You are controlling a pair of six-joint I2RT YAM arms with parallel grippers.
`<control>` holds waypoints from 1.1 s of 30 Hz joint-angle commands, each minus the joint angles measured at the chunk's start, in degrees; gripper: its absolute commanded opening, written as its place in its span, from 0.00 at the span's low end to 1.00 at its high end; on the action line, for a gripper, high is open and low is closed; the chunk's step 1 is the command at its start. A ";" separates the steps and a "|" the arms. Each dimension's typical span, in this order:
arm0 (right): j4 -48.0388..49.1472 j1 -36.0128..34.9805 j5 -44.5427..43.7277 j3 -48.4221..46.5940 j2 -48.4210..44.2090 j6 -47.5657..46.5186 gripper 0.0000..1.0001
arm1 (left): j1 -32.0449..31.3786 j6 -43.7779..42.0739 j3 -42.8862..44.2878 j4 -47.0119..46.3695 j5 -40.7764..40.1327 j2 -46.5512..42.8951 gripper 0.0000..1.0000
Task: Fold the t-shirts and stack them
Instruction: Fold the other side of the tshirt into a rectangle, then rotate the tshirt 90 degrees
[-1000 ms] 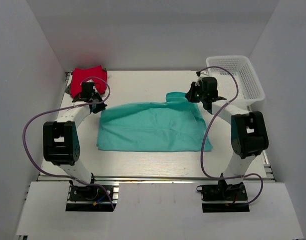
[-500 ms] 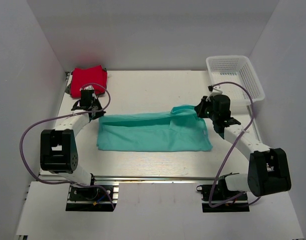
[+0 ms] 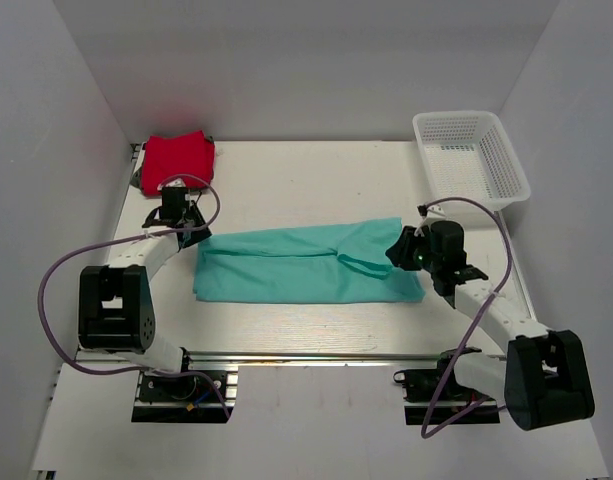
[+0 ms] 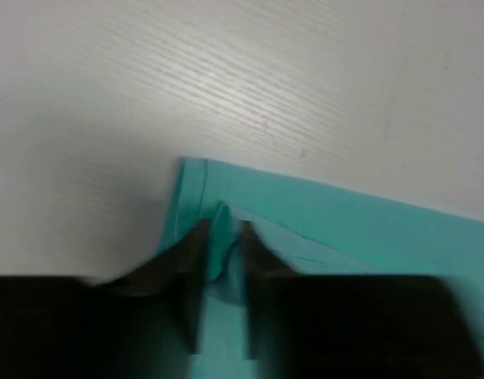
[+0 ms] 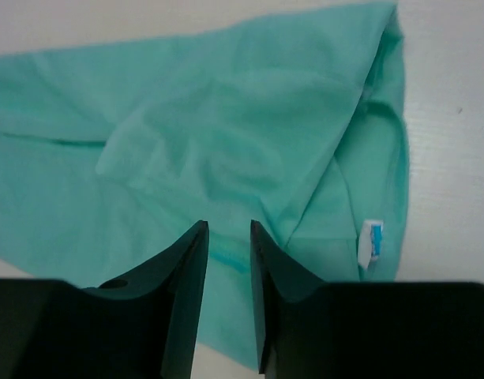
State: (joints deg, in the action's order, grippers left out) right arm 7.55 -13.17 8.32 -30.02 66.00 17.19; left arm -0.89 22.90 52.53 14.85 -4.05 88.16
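The teal t-shirt (image 3: 306, 265) lies flat across the middle of the table as a long folded strip. A red t-shirt (image 3: 176, 158) sits bunched at the far left corner. My left gripper (image 3: 191, 232) is at the strip's far left corner. In the left wrist view its jaws (image 4: 223, 229) stand slightly apart, open, with a raised ridge of teal cloth (image 4: 368, 229) between them. My right gripper (image 3: 398, 250) hovers over the strip's right end. It is open (image 5: 227, 227), nothing is between its fingers, and the teal cloth (image 5: 226, 118) lies below. A white and blue label (image 5: 371, 243) shows near the hem.
A white mesh basket (image 3: 456, 116) stands at the far right corner. Bare white tabletop (image 3: 306, 185) lies between the teal strip and the back wall. Purple cables loop from both arms.
Both grippers pulled the teal shirt's far edge toward the near side, folding it into a narrower strip. Both jaws, shut on the cloth before, have now opened.
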 commanded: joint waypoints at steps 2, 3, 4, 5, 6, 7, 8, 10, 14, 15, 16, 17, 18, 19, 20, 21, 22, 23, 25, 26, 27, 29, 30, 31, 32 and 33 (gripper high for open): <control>-5.33 0.94 7.06 4.88 -5.61 1.70 0.41 | 0.79 5.57 -2.69 8.34 -7.62 -8.69 0.74; -7.44 0.08 7.33 5.58 -6.49 1.71 0.47 | 1.41 7.58 -3.40 9.40 -8.77 -10.36 0.89; -9.64 0.07 5.94 5.41 -9.19 1.01 0.59 | 1.41 8.47 -3.40 10.89 -10.78 -11.68 1.00; -11.49 -0.10 4.09 5.24 -10.00 0.83 0.61 | 1.41 8.48 -1.66 13.08 -12.71 -14.04 1.00; -11.77 0.07 3.64 4.54 -11.49 0.48 0.64 | 0.72 8.48 -0.95 13.10 -12.73 -14.76 1.00; -11.51 0.25 3.03 4.27 -12.29 0.30 0.68 | 0.71 8.48 -0.33 13.88 -12.21 -15.38 1.00; -9.51 0.25 3.20 4.01 -12.47 0.30 0.70 | 0.71 8.48 0.20 12.93 -9.86 -15.91 1.00; -8.34 -0.01 4.68 3.13 -12.30 1.87 0.70 | 0.10 7.18 0.20 10.74 -6.77 -15.91 1.00; 3.49 -0.10 14.07 0.93 -5.56 5.91 0.71 | 0.09 4.88 1.42 5.37 4.71 -11.81 1.00; 4.91 -0.28 16.88 0.49 -4.14 6.45 0.72 | 0.09 4.10 1.43 2.84 7.37 -10.39 1.00; 7.97 -0.28 18.13 -1.77 -1.08 6.80 0.72 | -0.43 2.87 2.21 1.60 10.18 -8.90 1.00; 8.79 -0.71 19.36 -2.58 0.52 7.50 0.74 | -0.96 2.86 2.74 0.28 15.69 -7.49 1.00; 9.49 -1.15 22.94 -3.46 3.49 7.51 0.74 | -0.96 2.33 2.75 -2.43 17.57 -4.69 1.00; 10.11 -1.16 23.67 -5.55 7.09 7.51 0.74 | -1.83 2.33 2.75 -3.76 19.07 -3.36 1.00; 10.03 -2.20 23.85 -7.49 8.69 7.59 0.74 | -2.36 2.33 2.14 -4.82 21.00 -2.04 1.00; 10.11 -2.39 24.37 -8.81 13.06 7.77 0.75 | -2.89 2.33 2.13 -5.44 21.02 -0.72 1.00; 10.81 -2.74 24.47 -9.52 14.67 8.03 0.75 | -3.76 2.33 2.13 -5.45 21.71 1.99 1.00; 11.08 -3.26 25.08 -10.75 15.90 8.73 0.75 | -4.47 2.33 2.83 -4.66 21.72 3.32 1.00; 11.34 -3.88 25.43 -12.34 20.65 9.26 0.75 | -5.00 2.33 2.84 -2.29 20.94 5.78 1.00; 10.91 -4.32 25.61 -13.56 21.79 9.79 0.75 | -5.00 2.33 2.84 -1.59 20.15 5.79 1.00; 10.99 -4.50 26.04 -13.83 24.42 10.49 0.75 | -5.53 2.33 0.75 -1.58 20.14 5.80 1.00; 10.12 -4.85 25.96 -14.01 26.36 11.89 0.75 | -5.53 2.33 -1.46 -0.36 18.30 5.10 1.00; 9.59 -4.85 24.66 -14.01 27.51 12.25 0.75 | -5.53 2.33 -3.82 -0.35 17.16 4.57 1.00; 7.32 -4.85 23.95 -13.75 28.65 12.69 0.75 | -5.53 2.33 -4.97 1.39 16.11 4.04 1.00; 6.26 -4.76 22.98 -13.66 29.27 13.65 0.75 | -5.53 2.33 -6.12 2.10 15.23 4.04 1.00; 5.12 -4.50 20.71 -13.66 29.97 14.27 0.75 | -5.53 2.94 -8.48 2.72 14.52 3.25 1.00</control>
State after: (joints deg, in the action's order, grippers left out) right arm 15.46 -17.89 31.44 -42.39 94.67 28.64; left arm -6.39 25.89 49.19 12.29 13.43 93.19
